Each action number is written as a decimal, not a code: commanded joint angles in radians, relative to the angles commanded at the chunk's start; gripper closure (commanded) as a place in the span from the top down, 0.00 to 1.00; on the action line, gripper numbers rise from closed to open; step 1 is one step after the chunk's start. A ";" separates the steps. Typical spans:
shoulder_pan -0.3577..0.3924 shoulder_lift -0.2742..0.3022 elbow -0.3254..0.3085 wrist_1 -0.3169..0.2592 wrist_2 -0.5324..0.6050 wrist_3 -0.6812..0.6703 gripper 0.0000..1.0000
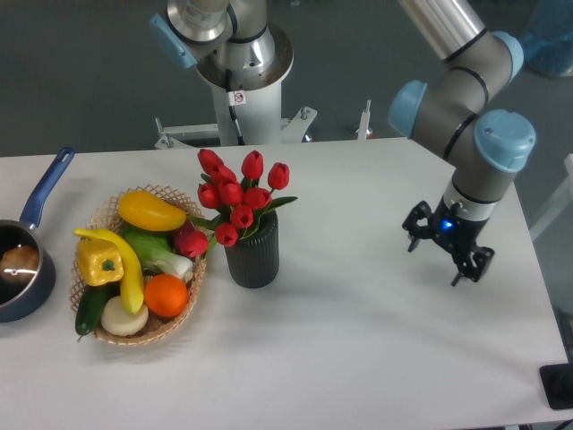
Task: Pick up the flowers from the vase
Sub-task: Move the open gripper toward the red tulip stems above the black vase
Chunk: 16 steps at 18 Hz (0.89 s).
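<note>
The gripper (437, 260) hung at the right of the frame, low over the white table (358, 340), its two dark fingers spread apart with nothing between them — released, grasping nothing; a blue light glowed at its wrist; the arm (466, 98) rose from it toward the upper right, grey tube with pale blue joint caps. Well apart from it, left of centre, stood the vase (253, 255), dark, ribbed and upright on the table; the flowers (237, 197) sat in its mouth, red buds bunched above green leaves, leaning slightly to the left. Just beside the vase, further left, lay a woven basket (183, 313) of produce — yellow, green, orange, white and red pieces; at the left edge sat a blue saucepan (27, 269), handle pointing up the frame.
</note>
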 joint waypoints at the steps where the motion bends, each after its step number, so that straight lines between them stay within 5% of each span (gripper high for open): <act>1: 0.000 0.017 -0.025 0.000 -0.034 0.003 1.00; 9: -0.005 0.121 -0.167 -0.018 -0.149 0.015 1.00; 16: -0.017 0.218 -0.175 -0.251 -0.285 0.072 1.00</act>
